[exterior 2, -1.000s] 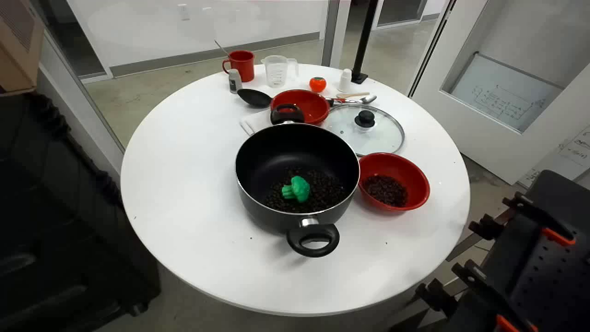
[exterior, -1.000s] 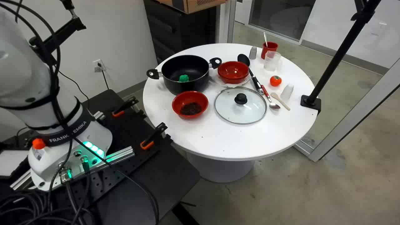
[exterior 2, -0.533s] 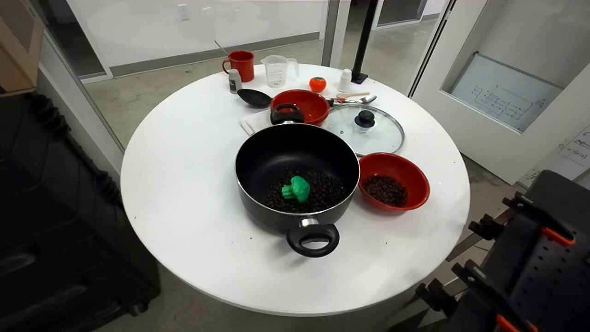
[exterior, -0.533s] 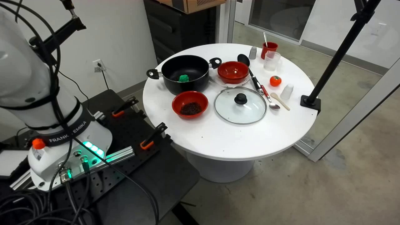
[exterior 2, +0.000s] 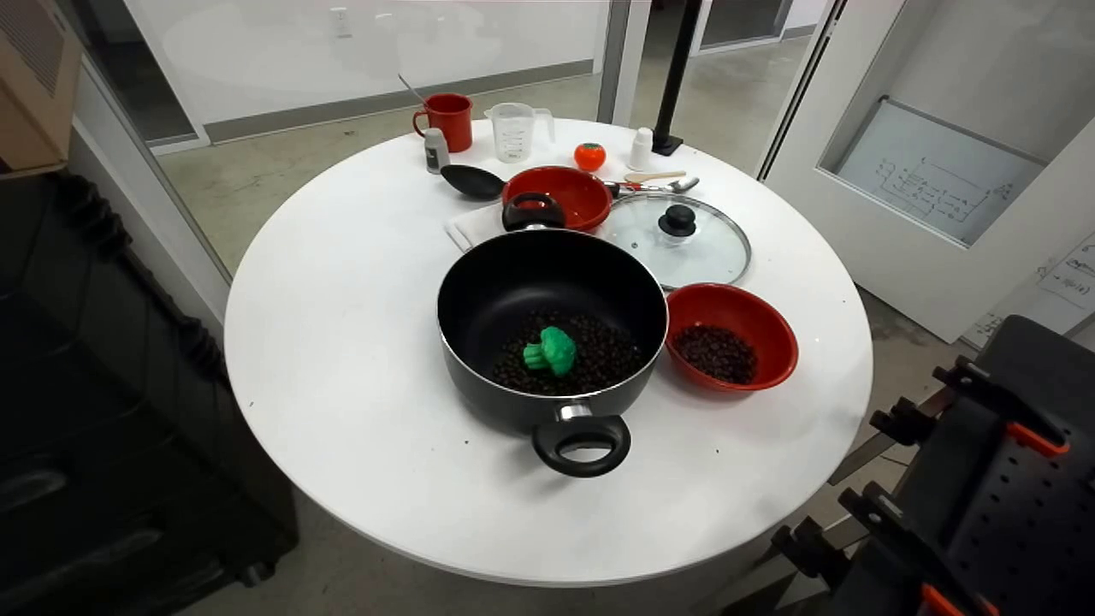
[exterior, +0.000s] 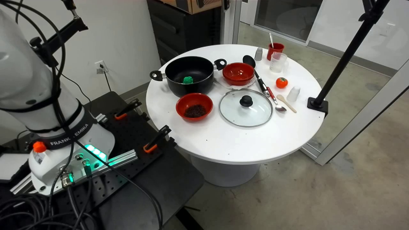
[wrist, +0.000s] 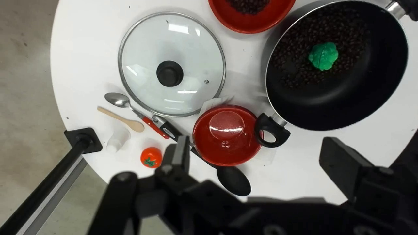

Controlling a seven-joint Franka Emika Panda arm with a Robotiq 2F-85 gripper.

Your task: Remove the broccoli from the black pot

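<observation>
Carry the gripper (wrist: 254,153) — spread wide and holding nothing — to the black pot (wrist: 343,104) and centre above the broccoli (wrist: 323,56), lying inside the pot on dark beans (wrist: 346,29). Best to descend straight into the pot, well clear of its handle (wrist: 265,123) near the red bowl (wrist: 235,153). Close softly, scooping few beans — then rise fully clear of the pot before going sideways.
</observation>
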